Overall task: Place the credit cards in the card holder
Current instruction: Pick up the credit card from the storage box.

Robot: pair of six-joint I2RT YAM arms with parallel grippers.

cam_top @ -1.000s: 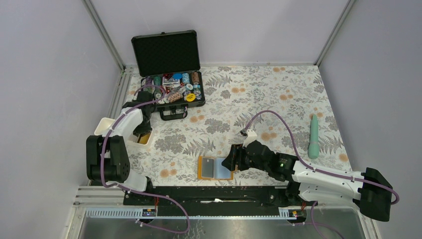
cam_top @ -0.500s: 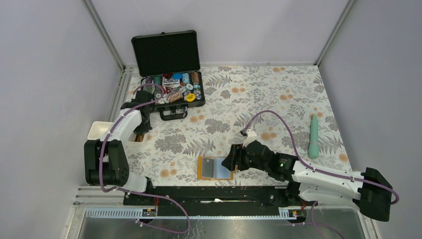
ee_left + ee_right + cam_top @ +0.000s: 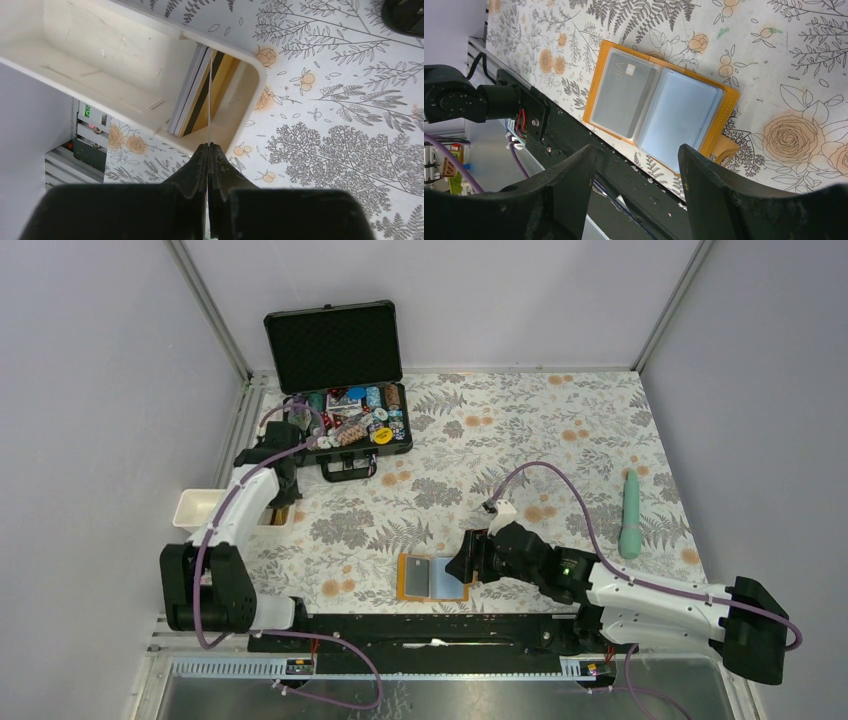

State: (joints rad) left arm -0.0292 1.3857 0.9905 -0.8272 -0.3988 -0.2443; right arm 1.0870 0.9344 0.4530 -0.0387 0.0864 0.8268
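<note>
**A:** What lies nearest, down at 6 o'clock?

**B:** The card holder [image 3: 433, 577]. It's spread open and flat on the flowered surface [image 3: 560, 420], close to the near edge. An orange border frames two clear sleeves, and the sleeve on its 9 o'clock side has a dark grey card [image 3: 624, 95] tucked inside. The other sleeve shows pale blue.

**A:** And the right pincer?

**B:** The right pincer [image 3: 458, 565] sits at the holder's 3 o'clock edge with its jaws wide apart, gripping nothing. In the wrist view the open holder shows between the two fingers. I can't tell whether it touches the leather.

**A:** Farther out?

**B:** At 9 o'clock, on the surface's left edge, there's a white tray [image 3: 100, 45]. The left pincer [image 3: 207, 149] hangs over the tray's 3 o'clock end with its jaws pressed together on a thin card [image 3: 210, 100]. That card is seen edge-on and stands upright inside the tray. Just beside it, at the same end of the tray, a few more cards [image 3: 189, 100] stand on edge together, pale, black and gold.

**A:** Anything at 3 o'clock?

**B:** A mint-green stick [image 3: 630, 515] lies there, well apart from everything else.

**A:** And at the back?

**B:** At 11 o'clock there's a black case [image 3: 345, 465] with its lid [image 3: 333, 345] up and poker chips [image 3: 375, 415] inside.
</note>
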